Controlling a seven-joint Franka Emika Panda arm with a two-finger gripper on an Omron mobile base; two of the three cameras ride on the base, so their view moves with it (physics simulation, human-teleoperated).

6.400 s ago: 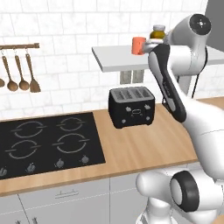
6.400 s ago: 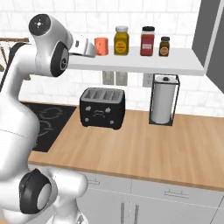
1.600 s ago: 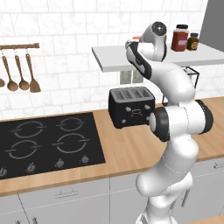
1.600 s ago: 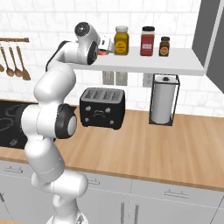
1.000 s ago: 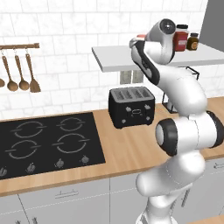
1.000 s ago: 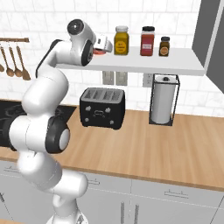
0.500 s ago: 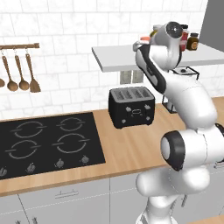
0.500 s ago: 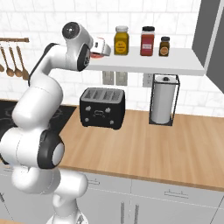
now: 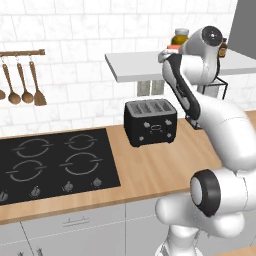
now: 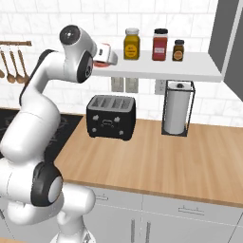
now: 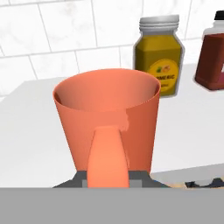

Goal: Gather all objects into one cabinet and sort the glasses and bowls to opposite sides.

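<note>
Fingers [image 11: 107,177] pinch the salmon-red glass [image 11: 107,118] by its handle, up at the white shelf [image 10: 156,71]. In the hand view the glass sits upright, mouth up, right above the fingers; the salmon-coloured strip up the outer wall is its handle. The glass's base is hidden, so can't say whether it rests on the shelf or hangs just over it. From the right base view the glass [image 10: 101,53] shows as a red patch at the wrist, near the shelf's left end.

Step in hand, by my read: carry the glass off the shelf toward the cabinet. To do it well: lift straight up first, keep it level, then pull back clear of the shelf lip before swinging. Grip is on the handle only, so go slow; a fast turn could twist it in the pinch.

Beyond the fingers stands a yellow spice jar [image 11: 158,57], w/ a red jar [image 11: 212,54] off to one side, both apart from the glass but close enough to clip on a wide swing.

Below the fingers: wooden bench [image 10: 156,161] w/ black toaster [image 10: 110,116] and paper towel holder [image 10: 176,109]. White tiled wall behind; hob [image 9: 55,162] and hanging spoons [image 9: 22,85] further along.
</note>
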